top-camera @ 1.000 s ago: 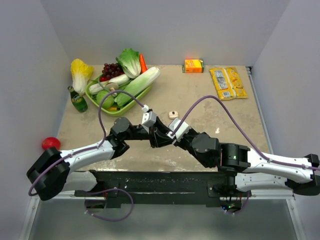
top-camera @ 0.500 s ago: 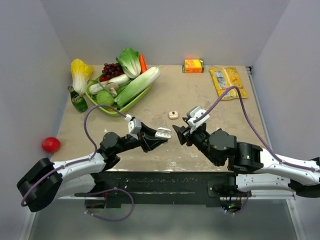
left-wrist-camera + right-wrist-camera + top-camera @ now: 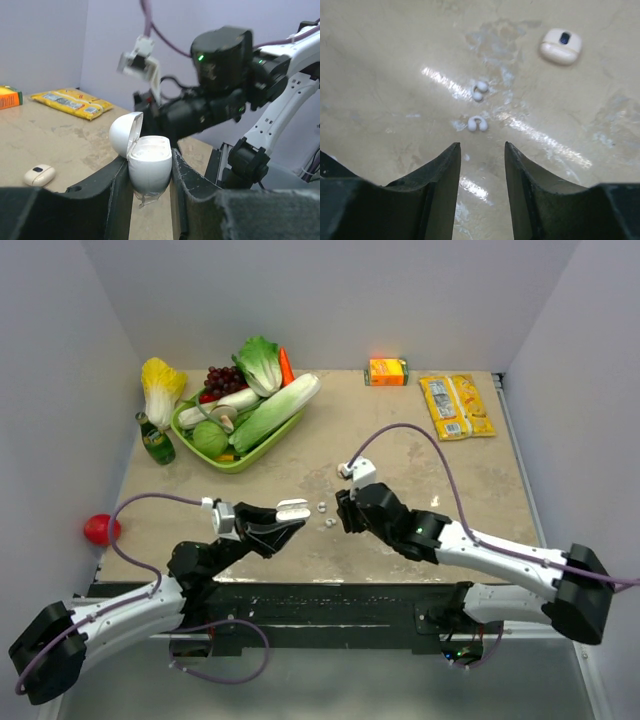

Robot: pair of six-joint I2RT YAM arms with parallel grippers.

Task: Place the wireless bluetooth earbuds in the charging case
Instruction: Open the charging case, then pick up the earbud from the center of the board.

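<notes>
My left gripper [image 3: 148, 161] is shut on the charging case [image 3: 150, 167], a white pebble-shaped case held upright with its lid [image 3: 125, 133] hinged open. From above, the case [image 3: 293, 508] hangs just over the table's near middle. Two tiny white earbuds [image 3: 479, 91] [image 3: 477, 123] lie loose on the table, seen from above as specks [image 3: 321, 507] [image 3: 328, 524] between the two grippers. My right gripper [image 3: 482, 145] is open and empty, hovering just short of the nearer earbud. In the top view the right gripper [image 3: 341, 512] faces the left one.
A small cream pebble-shaped object [image 3: 560, 46] with a dark mark lies beyond the earbuds. At the back stand a green tray of vegetables [image 3: 240, 462], a green bottle [image 3: 154, 439], an orange carton [image 3: 388, 371] and a yellow packet [image 3: 456, 406]. A red ball [image 3: 101, 529] sits at the left edge.
The two grippers, which met at the middle, have drawn apart, and the right one has come down. The right gripper has opened. The two earbuds now lie on the table between them.
</notes>
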